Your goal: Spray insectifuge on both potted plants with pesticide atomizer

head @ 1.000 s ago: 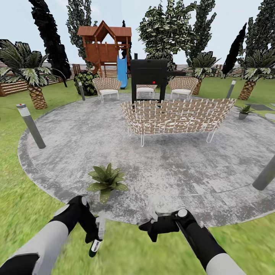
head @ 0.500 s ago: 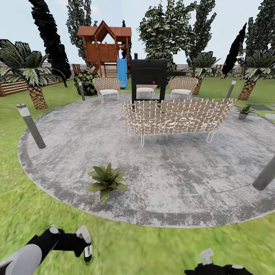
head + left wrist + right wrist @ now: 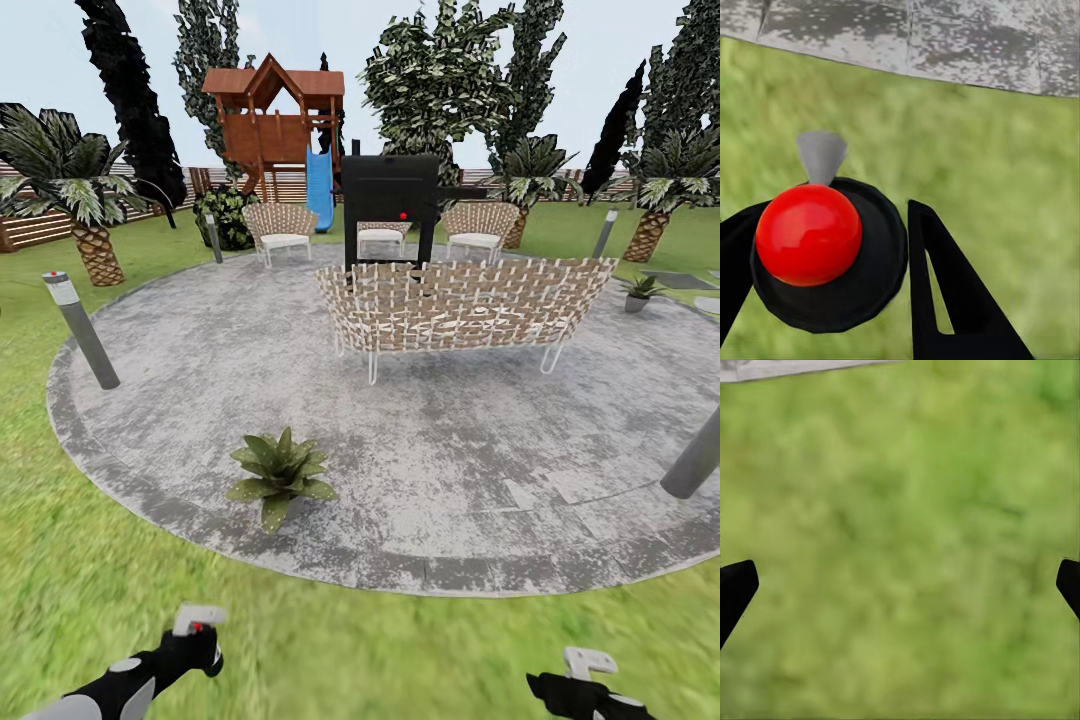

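My left gripper [image 3: 190,645] is low over the lawn, shut on the pesticide atomizer [image 3: 197,620]. In the left wrist view the atomizer [image 3: 810,232] shows a red round cap on a black disc with a grey nozzle, held between the black fingers [image 3: 945,300]. My right gripper [image 3: 578,672] hangs open and empty above the grass, its fingertips [image 3: 735,585] wide apart. One potted plant [image 3: 280,475] sits on the near edge of the round grey paving, ahead of my left gripper. The other potted plant [image 3: 637,291] stands far off at the paving's right edge.
A wicker sofa [image 3: 460,305] stands mid-paving with a black grill [image 3: 390,205] and three wicker chairs [image 3: 280,228] behind it. Grey bollards [image 3: 82,330] [image 3: 695,460] ring the paving. Palms [image 3: 85,215], a wooden playhouse [image 3: 275,120] and the fence lie beyond.
Both arms have dropped and pulled back toward the bottom of the head view. The left gripper has turned the atomizer so its nozzle now sits on top.
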